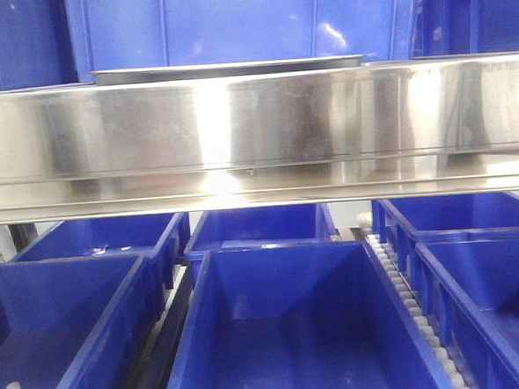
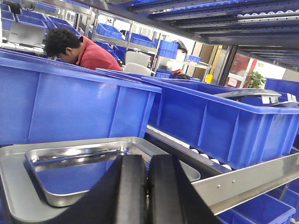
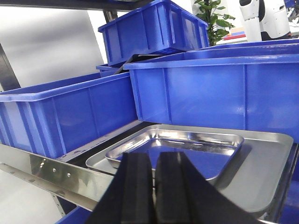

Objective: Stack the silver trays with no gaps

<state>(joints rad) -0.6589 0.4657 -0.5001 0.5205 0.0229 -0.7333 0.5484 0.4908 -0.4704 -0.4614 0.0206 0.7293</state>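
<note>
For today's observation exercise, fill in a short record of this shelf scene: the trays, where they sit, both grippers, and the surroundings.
Trays: small silver tray lying inside a larger silver tray
Fit: small tray looks tilted, not nested flat
Place: upper shelf behind the steel rail, between blue bins
Left gripper: jaws nearly together, holding nothing, near the trays
Right gripper: jaws nearly together, holding nothing, near the trays
Background: person in a red shirt

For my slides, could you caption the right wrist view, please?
Right gripper, fingers closed, faces a small silver tray sitting inside a larger tray beside blue bins.
</note>
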